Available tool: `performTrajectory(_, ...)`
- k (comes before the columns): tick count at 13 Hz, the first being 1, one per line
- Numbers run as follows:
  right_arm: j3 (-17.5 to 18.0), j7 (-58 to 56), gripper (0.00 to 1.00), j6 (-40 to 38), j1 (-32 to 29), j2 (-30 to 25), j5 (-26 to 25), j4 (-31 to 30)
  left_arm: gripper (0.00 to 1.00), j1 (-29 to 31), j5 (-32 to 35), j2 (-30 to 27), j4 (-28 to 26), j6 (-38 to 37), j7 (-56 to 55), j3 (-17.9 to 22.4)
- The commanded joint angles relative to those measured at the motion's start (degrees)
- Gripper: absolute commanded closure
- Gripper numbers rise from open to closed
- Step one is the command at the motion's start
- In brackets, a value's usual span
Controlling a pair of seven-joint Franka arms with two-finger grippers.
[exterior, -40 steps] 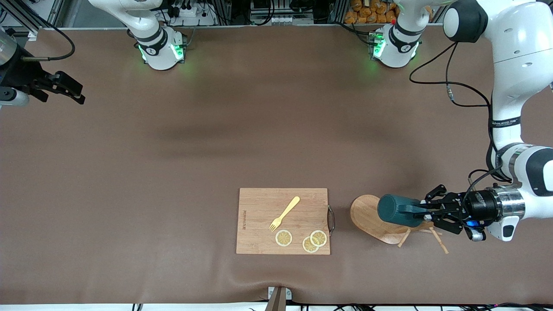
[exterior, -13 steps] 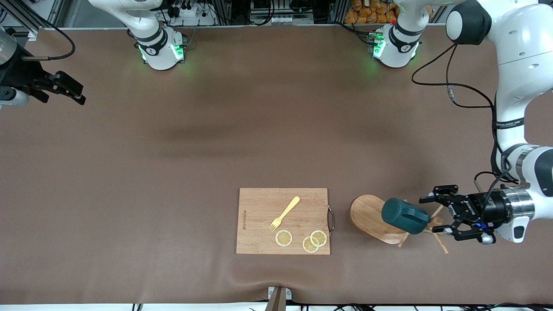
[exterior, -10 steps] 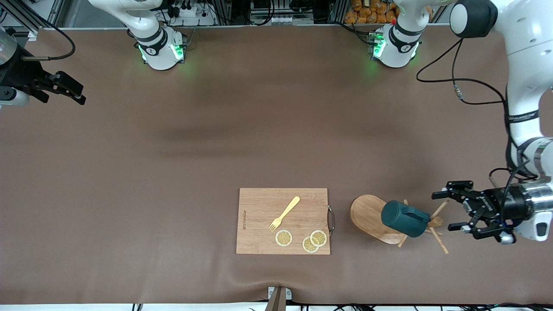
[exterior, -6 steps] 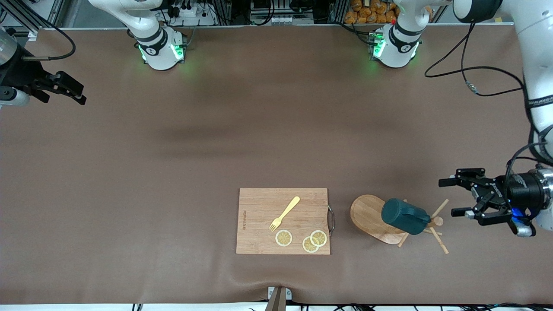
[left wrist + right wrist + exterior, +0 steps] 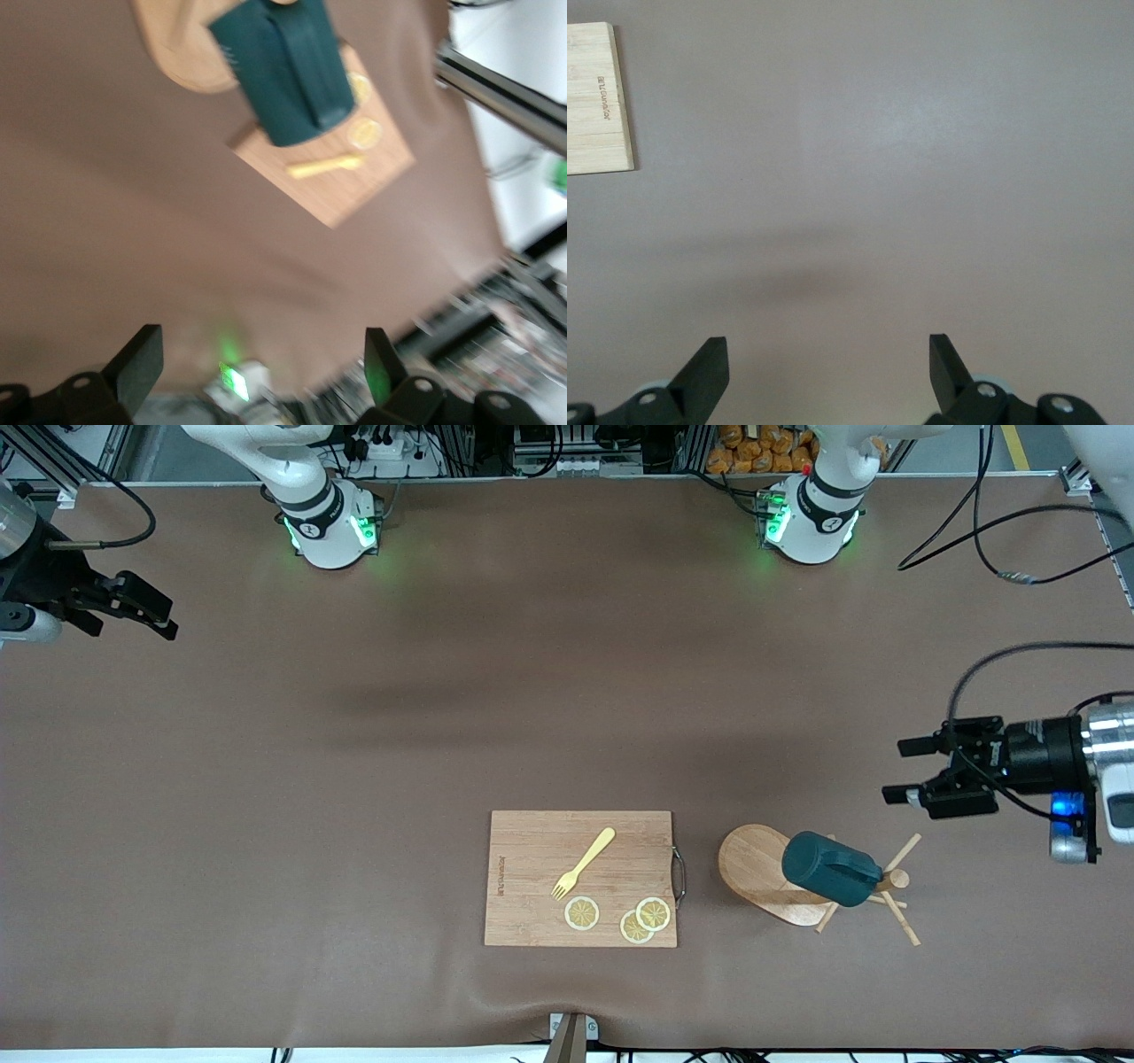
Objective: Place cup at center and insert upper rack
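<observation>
Step in hand: judged from how things lie, the cup (image 5: pixel 829 880) is already hung on the upper rack (image 5: pixel 769 876) and no gripper touches it; the task's wording and the scene do not quite match, since the cup sits on the mug tree, not at the table's middle.
Cup: dark teal, tilted on its side, resting on the rack's post and pegs above the oval wooden base. The left wrist view shows its ribbed wall and handle (image 5: pixel 285 73).
Upper rack: light wood, lying just beside the cutting board (image 5: pixel 580 878), toward the left arm's end of the table, with thin pegs sticking out past the cup.
Cutting board: carries a yellow fork (image 5: pixel 583 863) and three lemon slices (image 5: pixel 619 916).
Left gripper (image 5: pixel 919 770): empty, fingers spread apart, in the air over bare table near the rack, toward the left arm's end of the table.
Right gripper (image 5: pixel 142 607): empty, fingers apart, waiting over the table edge at the right arm's end, well apart from the cutting board.
Next move: probably to keep drawing the left arm back from the rack, leaving the cup as it hangs; any further lift would call for a fresh, level approach to the rack so the cup does not slide off.
Hard to make out: which peg carries the cup, and whether the rack stands or lies, cannot be told. The left wrist view is blurred, and the left arm is cut off at the front view's edge.
</observation>
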Motion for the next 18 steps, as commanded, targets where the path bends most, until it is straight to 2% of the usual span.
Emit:
performTrajectory(1,-0.23,0.27,0.0,0.37,0.64,-1.42,0.59,-1.3,0.0,-3.74,15.9,-5.82,-1.8,-0.51,1.09,-2.28)
performTrajectory(5,-0.32,0.18,0.0,0.46,0.64,-1.42,0.59,-1.29,0.0,-3.75,28.84,-6.88,-1.88,-2.27,1.26,-7.21)
performTrajectory(6,-0.32,0.18,0.0,0.19,0.55,-1.51,0.59,-1.21,0.0,-3.48,30.35,-6.88,-1.8,-2.27,2.66,-7.65)
performTrajectory(9,-0.4,0.62,0.0,0.19,0.47,-1.51,0.59,-1.29,0.0,-3.48,31.68,-7.06,-1.88,-2.36,8.19,-7.4)
performTrajectory(12,-0.49,0.27,0.0,-0.16,0.47,-1.6,0.59,-1.21,0.0,-3.31,35.89,-7.85,-2.24,-2.1,15.73,-7.31)
performTrajectory(15,-0.58,0.0,0.0,-0.51,0.38,-1.69,0.59,-1.29,0.0,-2.08,35.91,-8.46,-2.32,-1.92,20.15,-7.31)
performTrajectory(18,-0.67,-0.08,0.0,-1.65,0.29,-1.95,0.59,-1.03,0.0,-2.69,36.43,-11.97,-6.26,-1.57,20.69,-7.39)
